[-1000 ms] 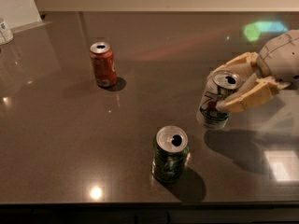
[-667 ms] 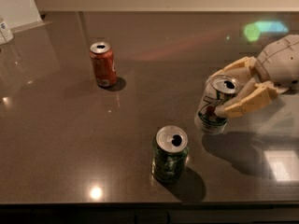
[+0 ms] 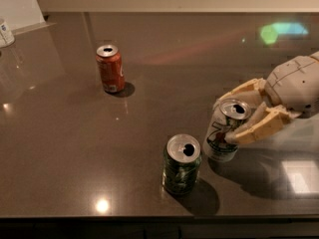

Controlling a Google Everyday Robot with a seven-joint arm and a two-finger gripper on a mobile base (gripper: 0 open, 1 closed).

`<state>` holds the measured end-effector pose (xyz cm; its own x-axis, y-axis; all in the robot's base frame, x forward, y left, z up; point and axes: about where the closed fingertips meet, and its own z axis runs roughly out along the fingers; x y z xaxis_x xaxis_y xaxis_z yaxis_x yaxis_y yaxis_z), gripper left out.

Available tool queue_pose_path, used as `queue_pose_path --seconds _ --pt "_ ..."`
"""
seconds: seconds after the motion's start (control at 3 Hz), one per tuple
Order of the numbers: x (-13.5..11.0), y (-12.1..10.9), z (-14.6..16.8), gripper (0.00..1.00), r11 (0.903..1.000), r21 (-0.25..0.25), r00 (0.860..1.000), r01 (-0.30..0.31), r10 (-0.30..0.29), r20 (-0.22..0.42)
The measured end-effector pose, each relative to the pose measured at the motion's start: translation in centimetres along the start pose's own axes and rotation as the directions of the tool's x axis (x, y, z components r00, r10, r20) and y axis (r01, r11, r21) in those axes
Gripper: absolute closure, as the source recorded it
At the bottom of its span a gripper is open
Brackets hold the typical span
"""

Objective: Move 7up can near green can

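Note:
The 7up can (image 3: 221,138), pale silver-white with green lettering and an open top, is held slightly tilted just above the dark table, right of centre. My gripper (image 3: 230,120) comes in from the right and is shut on the 7up can, one tan finger behind it and one in front. The green can (image 3: 181,165), dark mottled green with a silver top, stands upright just left of and in front of the 7up can, a small gap between them.
An orange-red can (image 3: 110,68) stands upright at the back left. A small white container (image 3: 5,33) sits at the far left edge. The table's front edge (image 3: 149,218) runs just below the green can.
My gripper has carried the 7up can left and toward the front, closer to the green can. The green and orange-red cans have not moved.

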<state>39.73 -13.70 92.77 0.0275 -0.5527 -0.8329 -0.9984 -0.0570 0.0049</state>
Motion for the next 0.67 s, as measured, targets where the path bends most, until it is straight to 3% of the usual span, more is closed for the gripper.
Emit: queue_pose_path --seconds 0.33,0.67 --pt "0.68 0.78 0.62 0.82 0.9999 -0.012 0.999 0.003 -0.003 -0.04" --pt "1.59 1.3 0.99 0.58 0.9998 -0.018 0.998 0.001 -0.002 -0.056"
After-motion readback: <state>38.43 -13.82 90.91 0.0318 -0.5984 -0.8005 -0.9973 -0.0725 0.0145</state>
